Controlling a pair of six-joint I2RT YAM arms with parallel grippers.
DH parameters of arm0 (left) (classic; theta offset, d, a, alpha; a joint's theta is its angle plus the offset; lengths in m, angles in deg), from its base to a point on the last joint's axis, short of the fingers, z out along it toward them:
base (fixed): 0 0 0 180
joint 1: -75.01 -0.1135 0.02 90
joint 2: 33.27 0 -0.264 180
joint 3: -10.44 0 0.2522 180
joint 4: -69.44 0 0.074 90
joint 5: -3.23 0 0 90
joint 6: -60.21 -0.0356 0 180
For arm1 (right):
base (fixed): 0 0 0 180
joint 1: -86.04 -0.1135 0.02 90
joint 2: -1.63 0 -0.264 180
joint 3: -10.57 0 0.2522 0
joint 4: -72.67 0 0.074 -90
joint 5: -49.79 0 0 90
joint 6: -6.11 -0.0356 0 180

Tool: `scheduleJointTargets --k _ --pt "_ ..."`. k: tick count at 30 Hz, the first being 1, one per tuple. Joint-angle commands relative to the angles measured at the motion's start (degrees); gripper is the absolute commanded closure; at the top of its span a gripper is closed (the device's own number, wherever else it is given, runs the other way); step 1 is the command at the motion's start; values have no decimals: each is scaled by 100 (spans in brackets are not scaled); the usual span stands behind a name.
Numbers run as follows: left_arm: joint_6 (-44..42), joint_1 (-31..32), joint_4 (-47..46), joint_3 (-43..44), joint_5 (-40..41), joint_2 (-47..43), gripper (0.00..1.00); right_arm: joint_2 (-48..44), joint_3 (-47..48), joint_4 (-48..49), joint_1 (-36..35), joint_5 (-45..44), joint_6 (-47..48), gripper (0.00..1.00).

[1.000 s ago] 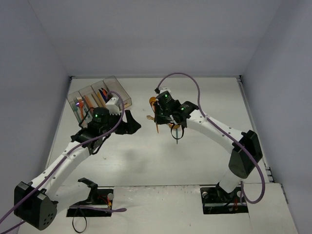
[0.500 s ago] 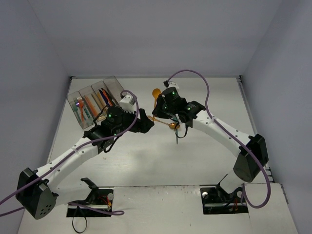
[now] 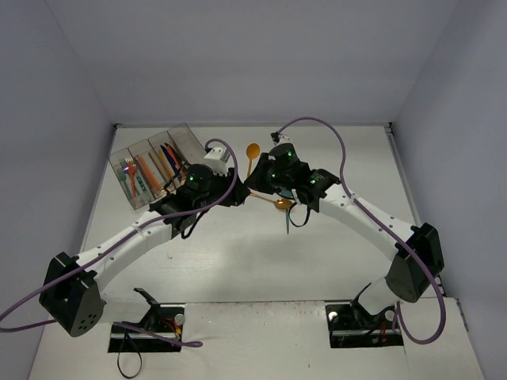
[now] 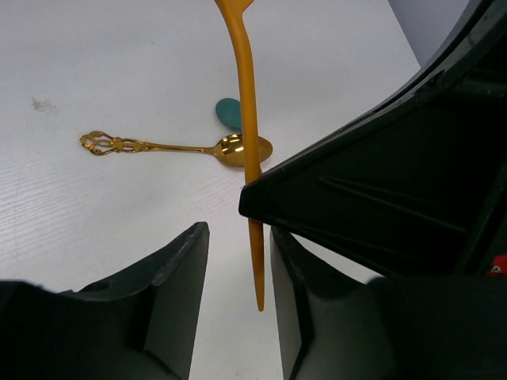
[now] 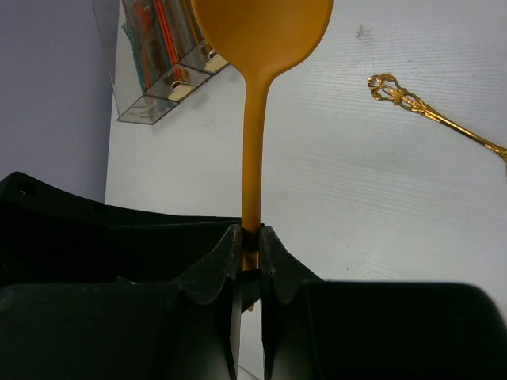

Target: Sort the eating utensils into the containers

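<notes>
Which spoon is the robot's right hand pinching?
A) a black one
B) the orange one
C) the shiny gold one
B: the right wrist view shows the right gripper shut on the handle of the orange spoon, while the gold spoon lies loose on the table.

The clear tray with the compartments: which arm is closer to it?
Left. The left arm lies close beside the tray; the right arm is farther right, gripping an orange spoon.

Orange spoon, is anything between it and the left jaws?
Nothing visible. The handle of the orange spoon hangs between the open jaws of the left gripper; the right gripper is shut on it nearer the bowl.
</notes>
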Motion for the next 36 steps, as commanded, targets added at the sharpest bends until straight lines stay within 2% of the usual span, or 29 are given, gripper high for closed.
scheduleJointTargets --k 1,5,13,16,18,20,22,27,31,34,36 --pt "-16 24 -563 391 -104 53 70 -351 -135 546 109 229 -191 100" --pt "47 38 -624 376 -183 123 77 -404 -233 728 196 332 -276 100" --pt "-4 47 -637 418 -211 219 100 -431 -368 935 331 492 -411 100" --pt "-20 39 -637 402 -205 235 100 -431 -401 953 381 507 -428 100" --pt "-29 45 -637 392 -182 246 100 -445 -441 962 442 494 -431 91" --pt "-48 38 -645 375 -131 232 100 -463 -502 952 515 474 -438 66" --pt "-57 38 -638 367 -91 236 100 -491 -558 944 583 450 -438 51" --pt "-22 21 -602 325 75 243 100 -627 -716 930 834 348 -408 29" --pt "57 -151 -307 384 356 317 100 -847 -931 786 1292 218 -179 12" --pt "328 -510 -37 517 448 407 100 -1071 -1104 548 1741 151 193 2" --pt "559 -842 273 666 558 550 100 -1194 -1195 320 2052 179 404 0"
